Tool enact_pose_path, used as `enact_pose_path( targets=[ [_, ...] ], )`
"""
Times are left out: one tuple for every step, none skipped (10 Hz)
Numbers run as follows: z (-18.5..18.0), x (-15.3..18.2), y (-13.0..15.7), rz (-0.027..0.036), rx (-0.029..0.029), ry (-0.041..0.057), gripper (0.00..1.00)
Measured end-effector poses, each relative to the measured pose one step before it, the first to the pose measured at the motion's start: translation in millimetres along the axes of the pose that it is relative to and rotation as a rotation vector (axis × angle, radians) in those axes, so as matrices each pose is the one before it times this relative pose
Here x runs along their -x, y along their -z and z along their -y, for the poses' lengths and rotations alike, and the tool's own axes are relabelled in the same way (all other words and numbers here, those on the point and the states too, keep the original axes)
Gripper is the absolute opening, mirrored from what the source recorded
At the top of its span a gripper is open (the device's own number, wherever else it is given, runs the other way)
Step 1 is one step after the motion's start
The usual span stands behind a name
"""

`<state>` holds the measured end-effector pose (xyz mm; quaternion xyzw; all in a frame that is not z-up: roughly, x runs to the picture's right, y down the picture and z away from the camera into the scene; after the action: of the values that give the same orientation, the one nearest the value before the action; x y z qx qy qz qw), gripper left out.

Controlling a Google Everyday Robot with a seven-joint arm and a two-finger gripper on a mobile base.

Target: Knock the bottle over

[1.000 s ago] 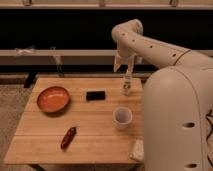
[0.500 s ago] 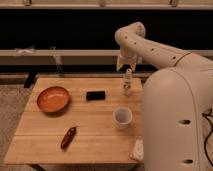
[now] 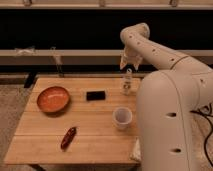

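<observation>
The slim translucent bottle (image 3: 128,82) stands upright near the right back edge of the wooden table (image 3: 90,130). My gripper (image 3: 128,65) hangs just above the bottle's cap, at the end of the white arm that curves in from the right. The bottle's lower part shows clearly; its top lies right under the gripper.
A flat black rectangular object (image 3: 95,95) lies left of the bottle. A white cup (image 3: 122,117) stands in front of it. An orange bowl (image 3: 53,99) sits at the left. A red elongated object (image 3: 68,137) lies near the front. The robot's white body (image 3: 170,125) covers the table's right side.
The arm has shifted slightly right and the gripper has come over the bottle's top. The bottle still stands upright.
</observation>
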<state>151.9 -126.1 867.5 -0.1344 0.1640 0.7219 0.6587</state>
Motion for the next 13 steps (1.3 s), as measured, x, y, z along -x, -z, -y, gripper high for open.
enact_pose_path(
  targets=[
    [0.05, -1.75, -11.72, -0.01974, 0.01747, 0.00443, 0.65],
    [-0.51, -2.42, -10.21, -0.01898, 0.01043, 0.00644, 0.65],
    [-3.74, -2.4, -9.25, -0.0184, 0.01595, 0.00559, 0.65],
    [-4.46, -1.46, -6.8, -0.01315, 0.01125, 0.0056, 0.65],
    [-4.55, -1.46, -6.29, -0.01235, 0.00795, 0.00663, 0.65],
    [-3.29, -1.8, -3.99, -0.01034, 0.00616, 0.00543, 0.65],
    [-2.98, -2.82, -3.03, -0.01054, 0.00414, 0.00721, 0.65],
    [-5.64, -3.79, -1.75, -0.01067, 0.00479, 0.01183, 0.65],
    [-5.01, -2.7, 1.04, -0.00525, 0.00235, 0.00991, 0.65],
    [-7.25, -4.39, 1.38, -0.00675, 0.0044, 0.01382, 0.65],
    [-11.33, -7.34, 3.71, -0.00524, 0.01212, 0.01977, 0.65],
    [-11.35, -8.57, 1.92, -0.00725, 0.01018, 0.02183, 0.65],
    [-12.17, -6.82, 2.74, -0.00537, 0.01024, 0.02106, 0.65]
  ],
)
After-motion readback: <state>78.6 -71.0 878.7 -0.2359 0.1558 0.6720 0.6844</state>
